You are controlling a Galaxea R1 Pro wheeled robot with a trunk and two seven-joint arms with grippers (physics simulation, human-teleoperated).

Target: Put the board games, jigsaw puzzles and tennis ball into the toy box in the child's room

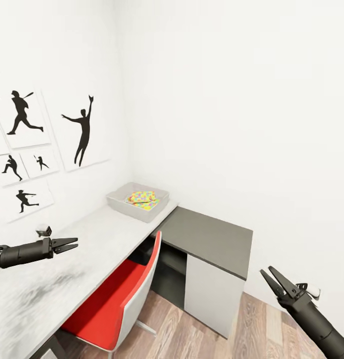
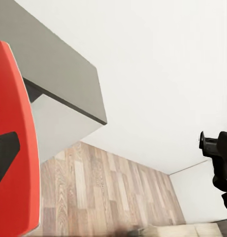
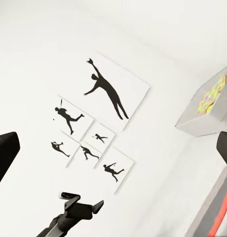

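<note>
Both arms raised, jaws apart

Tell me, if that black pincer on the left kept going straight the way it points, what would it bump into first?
Probably the red chair back. The left pincer hovers open over the pale grey desk top, pointing across it toward the lower dark grey side section. Its own camera sees the chair closest, though depth is hard to judge.

You've got a matt pale grey table [image 1: 99,234] top w/ smooth finish, wood-plank floor [image 1: 211,344], glossy red chair [image 1: 114,304] seat, matt plastic-looking toy box [image 1: 123,205], matt black grippers.
</note>
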